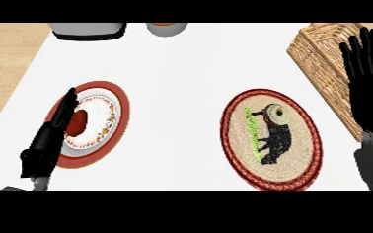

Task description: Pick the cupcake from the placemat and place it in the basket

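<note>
The cupcake (275, 113), small and round with a pale top and brown rim, stands on the oval woven placemat (306, 143), which has a red border and a dark animal figure. The wicker basket (317, 54) sits at the right edge, beyond the placemat. My right hand (360, 86) is open with fingers straight up at the right edge, over the basket's near side and apart from the cupcake. My left hand (51, 138) rests open at the lower left, fingers up.
A white patterned plate (102, 123) with a red food item (79, 122) lies on a round red mat (120, 103) beside my left hand. A grey appliance (87, 29) and a cup (167, 28) stand at the far edge. Wooden flooring shows at upper left.
</note>
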`<state>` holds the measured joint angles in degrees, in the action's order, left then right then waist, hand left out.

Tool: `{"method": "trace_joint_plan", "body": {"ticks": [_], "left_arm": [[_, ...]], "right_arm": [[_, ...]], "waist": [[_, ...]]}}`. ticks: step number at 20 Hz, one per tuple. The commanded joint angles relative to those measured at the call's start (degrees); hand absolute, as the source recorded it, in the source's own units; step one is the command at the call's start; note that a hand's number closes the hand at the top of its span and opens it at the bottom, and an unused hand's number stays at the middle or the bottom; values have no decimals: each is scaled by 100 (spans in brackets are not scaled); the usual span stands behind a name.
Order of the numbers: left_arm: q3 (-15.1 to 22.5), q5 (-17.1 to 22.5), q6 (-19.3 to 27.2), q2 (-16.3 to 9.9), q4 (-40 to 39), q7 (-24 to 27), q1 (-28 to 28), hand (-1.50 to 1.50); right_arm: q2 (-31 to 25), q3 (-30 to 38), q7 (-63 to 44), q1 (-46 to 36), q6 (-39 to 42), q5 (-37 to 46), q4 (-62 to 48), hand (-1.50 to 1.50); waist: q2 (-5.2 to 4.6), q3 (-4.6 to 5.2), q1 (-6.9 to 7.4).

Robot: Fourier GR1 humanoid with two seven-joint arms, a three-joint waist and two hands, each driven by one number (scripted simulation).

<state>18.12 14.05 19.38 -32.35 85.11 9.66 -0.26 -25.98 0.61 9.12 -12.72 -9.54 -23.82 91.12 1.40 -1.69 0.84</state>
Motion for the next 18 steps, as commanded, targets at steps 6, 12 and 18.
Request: {"method": "trace_joint_plan", "body": {"ticks": [6,12,18], "left_arm": [[-102,112,-22,27,-316,-1033,-718,0],[35,247,-163,166,-363,-2007,-1218,0],[-159,270,-265,171,-697,-1878,-1286,0]], "right_arm": [[225,280,1302,38,3084,-1624,-1649,150],[1336,-291,4277,457,2655,402,-1135,-150],[55,193,2859,376,1030,1571,-1208,-150]], "waist": [[-354,79,-43],[-168,151,-164],[-139,190,-244]]}}
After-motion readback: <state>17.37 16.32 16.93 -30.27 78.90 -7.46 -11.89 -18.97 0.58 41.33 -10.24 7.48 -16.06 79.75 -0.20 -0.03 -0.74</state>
